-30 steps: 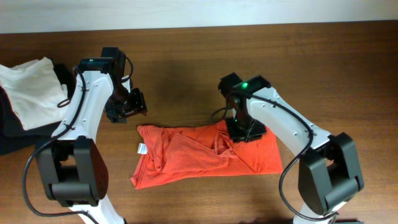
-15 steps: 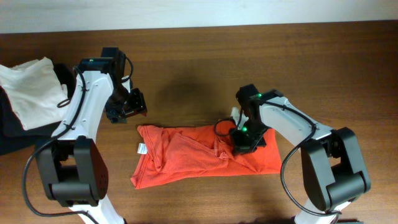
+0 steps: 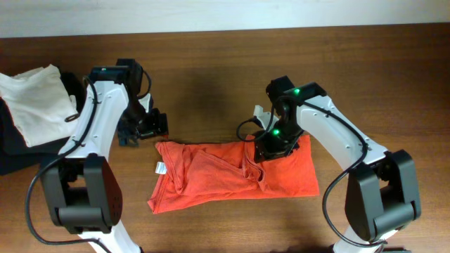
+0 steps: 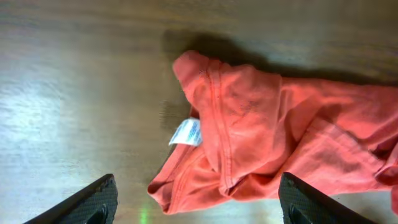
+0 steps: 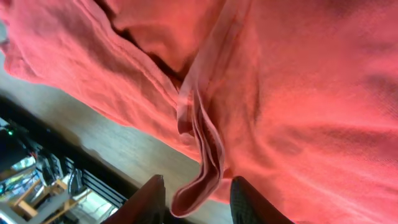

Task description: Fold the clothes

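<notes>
The red-orange T-shirt (image 3: 225, 179) lies crumpled and partly folded across the middle of the wooden table, its small white neck tag (image 3: 160, 168) at the left end. My left gripper (image 3: 144, 126) is open and empty, just above and left of the shirt's upper left corner. In the left wrist view the shirt (image 4: 267, 130) and tag (image 4: 186, 132) lie between the wide-spread fingers (image 4: 196, 190). My right gripper (image 3: 269, 145) is over the shirt's upper right part. In the right wrist view its fingers (image 5: 199, 202) are part open above a fold of the shirt (image 5: 286, 112).
A plain white garment (image 3: 35, 102) lies at the far left, with a black garment (image 3: 8, 151) beside and under it. The table's back edge (image 3: 225, 28) runs along the top of the overhead view.
My right gripper has moved up and left along the shirt's top edge, with no cloth in it. My left gripper has turned and shifted slightly toward the shirt's left corner.
</notes>
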`<state>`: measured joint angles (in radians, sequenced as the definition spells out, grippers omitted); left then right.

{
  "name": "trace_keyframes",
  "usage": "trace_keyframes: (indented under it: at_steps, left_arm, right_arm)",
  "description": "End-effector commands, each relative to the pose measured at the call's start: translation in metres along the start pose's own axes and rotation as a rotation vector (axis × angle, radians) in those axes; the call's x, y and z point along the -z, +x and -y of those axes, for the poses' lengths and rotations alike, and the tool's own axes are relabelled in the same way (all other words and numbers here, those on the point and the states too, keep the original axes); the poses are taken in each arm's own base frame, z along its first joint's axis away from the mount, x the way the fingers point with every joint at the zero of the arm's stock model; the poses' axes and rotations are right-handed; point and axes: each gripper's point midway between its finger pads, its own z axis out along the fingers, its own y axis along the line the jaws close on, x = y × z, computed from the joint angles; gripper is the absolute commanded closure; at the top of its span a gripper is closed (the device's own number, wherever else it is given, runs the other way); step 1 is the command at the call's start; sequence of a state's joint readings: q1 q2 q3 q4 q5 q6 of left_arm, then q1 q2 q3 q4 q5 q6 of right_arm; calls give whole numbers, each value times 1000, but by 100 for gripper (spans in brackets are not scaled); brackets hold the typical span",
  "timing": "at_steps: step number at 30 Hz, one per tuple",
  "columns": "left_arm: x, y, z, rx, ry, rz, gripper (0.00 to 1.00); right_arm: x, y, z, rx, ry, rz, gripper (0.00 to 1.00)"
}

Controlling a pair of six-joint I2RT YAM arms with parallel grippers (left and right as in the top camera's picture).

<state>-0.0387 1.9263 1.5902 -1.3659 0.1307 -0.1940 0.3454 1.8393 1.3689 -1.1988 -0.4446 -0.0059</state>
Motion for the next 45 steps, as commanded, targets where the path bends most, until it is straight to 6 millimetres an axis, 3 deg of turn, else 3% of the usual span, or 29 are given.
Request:
trace_keyframes:
  at_steps: [1,4,5,11,15,16,18,19,22,23,25,26,27,29,31,34,36,38,39,41,42,43,45]
  left_arm:
    - [-25,25,0,-59,41,-78,17]
    - [-58,50,3,-65,99,-163,17]
    - [-69,63,-1,-59,93,-208,17]
    - [-78,73,6,-138,157,-230,17]
    - [-109,89,16,-170,197,-239,18]
    - [-113,88,21,-196,195,-221,22]
    - [-115,81,27,-222,195,-189,73]
    - [-114,74,27,-219,200,-164,98]
    - [-91,36,5,-135,144,-68,99]
    - [-74,20,-17,-60,78,-33,100]
    - [-34,-3,-67,123,-61,29,100]
    - [-2,-15,-82,175,-60,72,100]
    - [17,-23,-81,176,-57,107,99]
    - [55,-32,-59,122,-54,169,100]
    - [71,-26,-2,-32,-60,188,100]
    - [49,10,97,-294,-77,162,98]
    - [24,39,137,-438,-113,138,92]
    - [-9,71,145,-507,-196,69,89]
    - [-21,85,145,-538,-218,34,79]
    - [-29,98,147,-568,-234,6,76]
    - [-29,99,148,-573,-235,6,61]
    - [-27,102,146,-573,-242,-10,57]
    - [11,81,140,-547,-256,89,57]
  right_arm:
    - [-35,20,3,-10,-10,-54,61]
    - [-66,32,-8,22,-97,-62,59]
    - [-72,40,-7,25,-91,-83,53]
    - [-72,38,-7,25,-91,-78,52]
    - [-72,39,-7,10,-90,-81,53]
    - [-70,39,-8,3,-89,-85,53]
    - [-44,33,4,3,54,-90,53]
    - [-13,23,11,-1,169,-66,53]
    - [54,1,27,-94,276,33,58]
    - [69,0,37,-138,270,54,58]
    - [85,8,72,-260,257,63,57]
    - [94,15,93,-336,255,68,56]
    - [96,16,98,-354,252,72,54]
    - [98,18,104,-374,249,75,54]
    - [95,21,104,-377,247,63,54]
    - [93,23,104,-379,246,54,54]
    - [93,23,104,-377,246,51,54]
    - [93,25,104,-356,245,42,54]
    - [93,25,104,-357,246,42,54]
    - [93,25,104,-356,245,42,54]
    - [93,25,104,-356,245,42,53]
    - [93,25,104,-356,245,42,50]
    - [93,24,104,-355,246,46,46]
